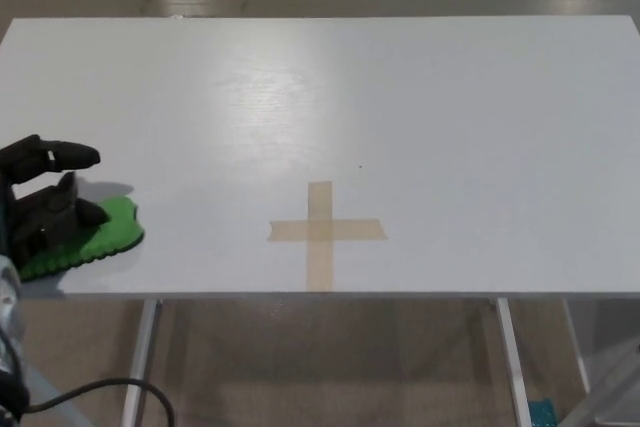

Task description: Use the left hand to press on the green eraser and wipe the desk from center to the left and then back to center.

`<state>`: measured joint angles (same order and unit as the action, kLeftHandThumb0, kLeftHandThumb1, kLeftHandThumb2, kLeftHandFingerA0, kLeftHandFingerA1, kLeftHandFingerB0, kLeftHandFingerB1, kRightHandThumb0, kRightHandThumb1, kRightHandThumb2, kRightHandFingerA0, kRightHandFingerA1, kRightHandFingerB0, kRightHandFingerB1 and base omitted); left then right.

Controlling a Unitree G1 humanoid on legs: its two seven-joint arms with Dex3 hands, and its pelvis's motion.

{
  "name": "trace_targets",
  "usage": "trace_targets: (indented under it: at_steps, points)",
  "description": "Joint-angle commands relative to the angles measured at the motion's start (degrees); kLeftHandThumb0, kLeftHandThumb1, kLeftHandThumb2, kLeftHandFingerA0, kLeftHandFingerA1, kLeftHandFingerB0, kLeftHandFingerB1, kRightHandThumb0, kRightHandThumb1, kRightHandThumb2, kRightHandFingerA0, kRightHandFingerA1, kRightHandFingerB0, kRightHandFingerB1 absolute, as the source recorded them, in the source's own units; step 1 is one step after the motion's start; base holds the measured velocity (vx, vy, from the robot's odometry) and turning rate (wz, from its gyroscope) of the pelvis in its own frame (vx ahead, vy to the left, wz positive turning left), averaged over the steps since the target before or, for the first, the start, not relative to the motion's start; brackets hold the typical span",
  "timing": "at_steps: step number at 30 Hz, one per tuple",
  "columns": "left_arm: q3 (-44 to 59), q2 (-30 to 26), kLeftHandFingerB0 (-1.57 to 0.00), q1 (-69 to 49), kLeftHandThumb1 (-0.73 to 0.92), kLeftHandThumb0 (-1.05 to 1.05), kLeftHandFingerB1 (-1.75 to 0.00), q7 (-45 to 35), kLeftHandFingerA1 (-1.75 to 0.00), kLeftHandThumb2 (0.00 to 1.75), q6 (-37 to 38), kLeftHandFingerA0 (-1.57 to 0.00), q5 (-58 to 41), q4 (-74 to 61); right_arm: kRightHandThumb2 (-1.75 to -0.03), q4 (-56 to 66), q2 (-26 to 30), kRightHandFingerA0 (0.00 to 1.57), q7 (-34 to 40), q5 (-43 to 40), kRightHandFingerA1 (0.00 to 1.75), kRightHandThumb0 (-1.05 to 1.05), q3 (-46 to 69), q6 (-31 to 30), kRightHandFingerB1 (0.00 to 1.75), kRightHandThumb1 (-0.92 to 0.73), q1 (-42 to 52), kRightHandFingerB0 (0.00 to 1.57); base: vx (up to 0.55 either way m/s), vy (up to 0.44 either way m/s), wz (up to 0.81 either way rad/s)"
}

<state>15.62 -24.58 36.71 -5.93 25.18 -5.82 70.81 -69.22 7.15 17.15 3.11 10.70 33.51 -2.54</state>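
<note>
While the left hand [42, 209] pressed down on the green eraser [88, 239], both sat far out at the nine o'clock edge of the white surface [400, 97], close to its front rim. One thick finger [55, 155] arched above the eraser toward three o'clock, and the lower ones lay on the eraser's top face; the hand was neither spread wide nor clenched, but bore flat on the pad, not pinching it. Part of the hand was cut off by the picture's edge, so its full shape could not be told.

From the hand, the eraser's uncovered end poked out toward three o'clock. Its long axis ran roughly from eight o'clock to two o'clock, slightly tilted against the front rim.

A tape cross [325, 230] marking the centre lay well apart from the eraser, at three o'clock from it and on nearly the same line. Judged from this, the outward half of the wipe looked finished, and the return called for a push toward three o'clock until the eraser met the cross. The right hand was not in view.
</note>
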Motion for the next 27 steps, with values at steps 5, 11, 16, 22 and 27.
trace_targets:
  at_steps: [5, 11, 16, 22, 27]
  points:
    - [-0.5, -0.1, -0.93, -3.4, 0.82, -0.13, -0.98, -1.1, -1.14, 0.77, -5.0, -1.05, 0.8, 3.3, -0.63, -0.3, 0.0, 0.59, 1.2, 0.4, 0.50, -0.38, -0.4, 0.4, 0.49, -0.77, 0.8, 0.66, 0.00, 0.000, 0.00]
    - [-1.8, 1.7, -0.90, -2.8, 0.84, -0.07, -1.00, -0.6, -1.16, 0.75, -4.1, -1.01, 1.6, 2.6, -0.63, -0.1, -0.2, 0.59, 1.2, 0.2, 0.50, -0.37, -0.5, 0.6, 0.49, -0.77, 1.1, 0.66, 0.00, 0.000, 0.00]
    - [-4.2, 3.4, -0.91, -2.3, 0.80, -0.10, -0.99, 0.9, -1.12, 0.79, -2.5, -1.01, 3.3, 1.8, -0.63, 0.1, -0.4, 0.59, 1.0, -0.3, 0.50, -0.38, -0.1, 0.7, 0.49, -0.77, 1.0, 0.66, 0.00, 0.000, 0.00]
    - [-7.4, 7.3, -0.91, -1.6, 0.78, -0.14, -0.99, 2.3, -1.10, 0.79, -2.1, -1.00, 4.0, -0.2, -0.63, 0.2, -0.2, 0.58, 0.7, -0.2, 0.51, -0.38, -0.1, 0.8, 0.49, -0.77, 0.8, 0.67, 0.00, 0.000, 0.00]
    - [-9.4, 10.9, -0.93, -1.4, 0.78, -0.13, -1.02, 3.8, -1.12, 0.79, -0.9, -1.02, 4.3, -1.4, -0.63, 0.0, 0.0, 0.57, 0.1, -0.5, 0.52, -0.38, 0.1, 0.8, 0.49, -0.77, 0.5, 0.67, 0.00, 0.000, 0.00]
